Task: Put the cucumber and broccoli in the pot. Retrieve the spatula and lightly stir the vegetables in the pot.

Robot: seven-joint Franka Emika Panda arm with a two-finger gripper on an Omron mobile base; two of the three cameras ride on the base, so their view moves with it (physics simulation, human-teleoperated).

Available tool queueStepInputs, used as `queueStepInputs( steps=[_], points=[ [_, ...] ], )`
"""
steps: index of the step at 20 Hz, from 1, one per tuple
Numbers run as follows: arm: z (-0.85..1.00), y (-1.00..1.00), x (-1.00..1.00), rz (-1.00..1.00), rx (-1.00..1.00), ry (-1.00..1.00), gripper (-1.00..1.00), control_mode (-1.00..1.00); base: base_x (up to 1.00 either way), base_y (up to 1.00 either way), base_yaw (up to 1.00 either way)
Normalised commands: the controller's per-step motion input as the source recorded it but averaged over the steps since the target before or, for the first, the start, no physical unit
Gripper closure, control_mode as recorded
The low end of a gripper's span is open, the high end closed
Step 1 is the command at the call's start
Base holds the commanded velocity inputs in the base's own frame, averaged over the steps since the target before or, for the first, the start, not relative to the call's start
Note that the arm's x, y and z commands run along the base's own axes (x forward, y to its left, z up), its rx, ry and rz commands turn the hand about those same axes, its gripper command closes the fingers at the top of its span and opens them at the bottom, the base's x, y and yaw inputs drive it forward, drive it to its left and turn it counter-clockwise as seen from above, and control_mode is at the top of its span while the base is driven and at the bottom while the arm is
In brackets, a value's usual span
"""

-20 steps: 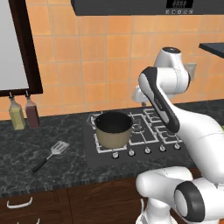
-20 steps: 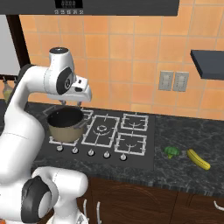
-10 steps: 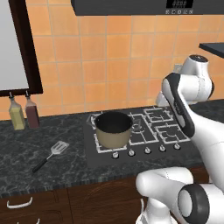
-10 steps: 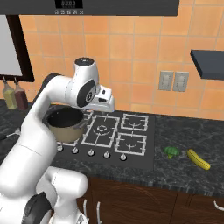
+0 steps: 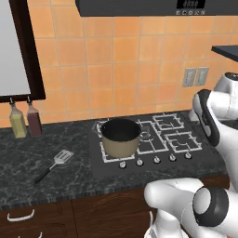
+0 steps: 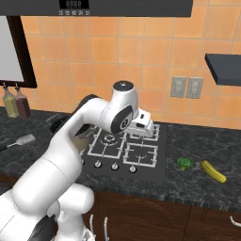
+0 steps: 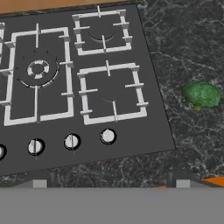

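Well, I judge that I am partway through this task, because the cucumber is already in the pot. Nearest to me, in the hand view, the gripper (image 7: 110, 183) hangs over the front edge of the stove (image 7: 131, 140). Its two tips stand far apart at the bottom of the picture with nothing between them, so I read it as spread wide and empty. In the right base view the gripper (image 6: 143, 129) is above the right burners. The broccoli (image 7: 201, 94) lies on the dark counter (image 6: 197, 188), just off the stove, at about 2 o'clock from the middle of the hand view. In the right base view the broccoli (image 6: 185, 163) is at about 4 o'clock from the gripper and apart from it. A banana (image 6: 213, 171) lies just beside the broccoli, at about 4 o'clock, flat on the counter. So only the broccoli is still outside the pot. The pot (image 5: 121, 137) stands upright on the front left burner, and the cucumber is out of sight in its dark inside. The spatula (image 5: 56, 162) lies flat on the counter at about 8 o'clock from the pot, well apart from it, untouched. Farther back, two bottles (image 5: 25, 122) stand by the wall at about 10 o'clock from the pot. What is left, in my judgement, is to pick up the broccoli and drop it in the pot, then to fetch the spatula and stir. The broccoli seems the closest thing to take next.
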Motion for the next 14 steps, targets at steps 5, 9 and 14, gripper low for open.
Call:
queueStepInputs(
  steps=[5, 9, 14],
  points=[
    [-0.35, -1.0, 0.0, -0.08, 0.0, 0.0, -1.0, -1.0, 0.0, 0.0, 0.0],
    [-0.34, -1.0, 0.04, -0.07, 0.0, 0.07, -1.0, -1.0, 0.0, 0.0, 0.0],
    [-0.27, -1.0, 0.18, -0.05, 0.0, 0.05, -1.0, -1.0, 0.0, 0.0, 0.0]
  ],
)
